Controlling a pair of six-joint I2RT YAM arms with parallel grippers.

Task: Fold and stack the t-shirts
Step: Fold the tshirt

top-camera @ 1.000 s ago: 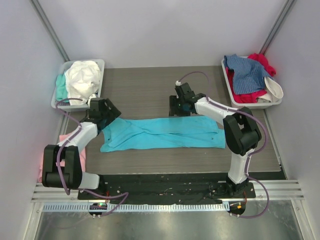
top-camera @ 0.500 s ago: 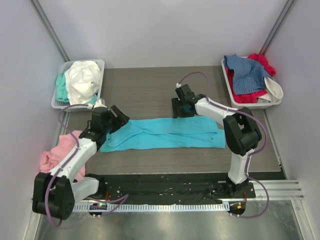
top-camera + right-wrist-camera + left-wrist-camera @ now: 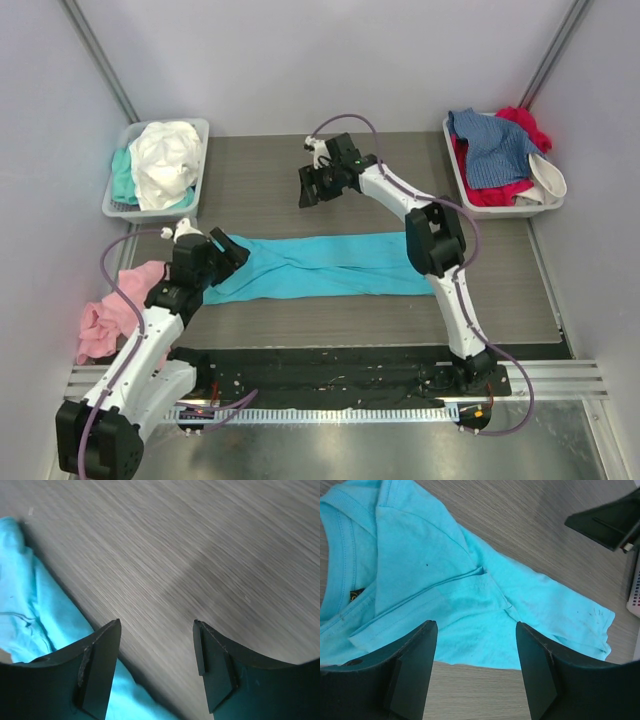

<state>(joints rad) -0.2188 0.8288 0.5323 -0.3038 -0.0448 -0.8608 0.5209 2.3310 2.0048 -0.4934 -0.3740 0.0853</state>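
Turquoise t-shirt [image 3: 330,265] lies as a long band, so the spread, empty left gripper [image 3: 476,625] and right gripper [image 3: 156,622] should pinch one end's near and far corners evenly.

left arm [image 3: 150,335], right arm [image 3: 392,195]: white links, black joints | cables [image 3: 104,278]: purple (looping) | fingers [image 3: 412,672]: black

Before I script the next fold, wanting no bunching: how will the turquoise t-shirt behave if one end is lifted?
Probably floppy: the turquoise t-shirt lies flat in soft folds, so a lifted end should droop and trail. Likely light, since the thin layers lie flush. Pushed across the wood-grain table, it would probably bunch rather than slide whole.
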